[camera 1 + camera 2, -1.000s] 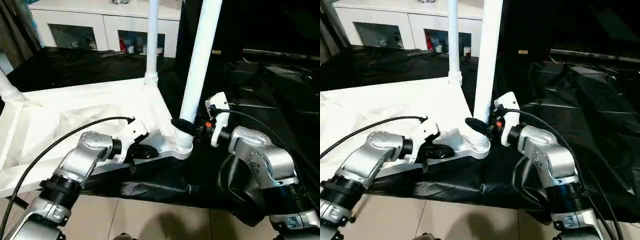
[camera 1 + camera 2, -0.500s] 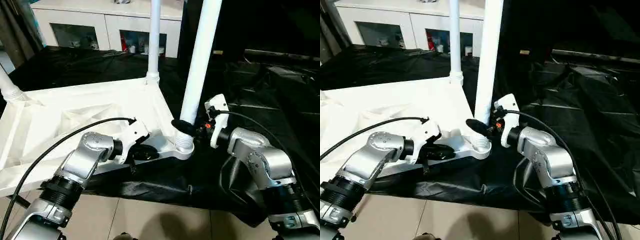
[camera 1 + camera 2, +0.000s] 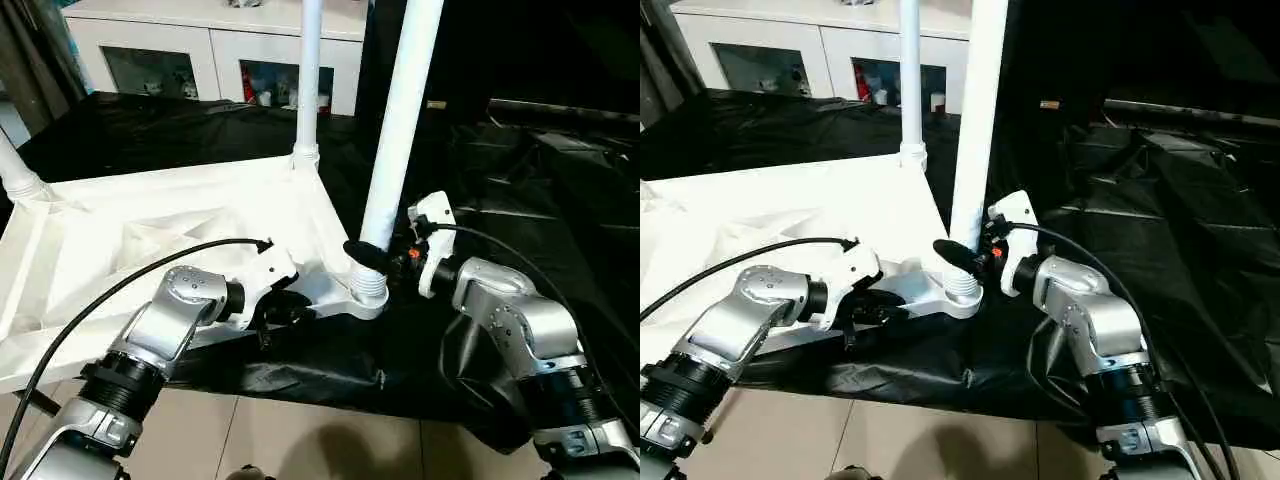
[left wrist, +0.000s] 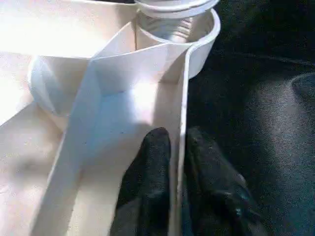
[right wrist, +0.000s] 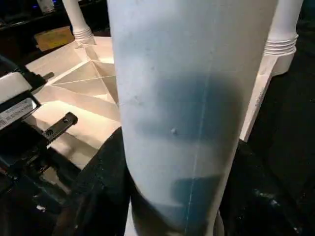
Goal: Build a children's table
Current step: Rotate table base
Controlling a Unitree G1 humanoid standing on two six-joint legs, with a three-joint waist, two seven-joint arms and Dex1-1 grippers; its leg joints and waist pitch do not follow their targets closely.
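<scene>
- While I count legs, three are up: one at the far left edge of the frame (image 3: pixel 15 178), one at the back corner (image 3: pixel 307 75), and the near leg (image 3: pixel 398 130) rising through the upper middle of the frame.
- By my judgement the near leg is the step in hand; its ribbed base sits in the corner socket (image 3: pixel 368 290), though I can't tell whether it is fully home.
- A fourth corner I can't see, so that leg may be left to do.
- My right gripper (image 3: pixel 372 257) is clamped on the near leg just above the socket, black fingers wrapped round the tube.
- My left gripper (image 4: pixel 176 162), lower middle of the frame, pinches the tabletop's rim wall, one finger each side, steadying it.
- Tabletop (image 3: pixel 130 230) lies upside down across the left half of the frame on black sheeting (image 3: pixel 520 190), ribs up, white plastic with rounded corners.
- Legs look smooth, white and tapered.
</scene>
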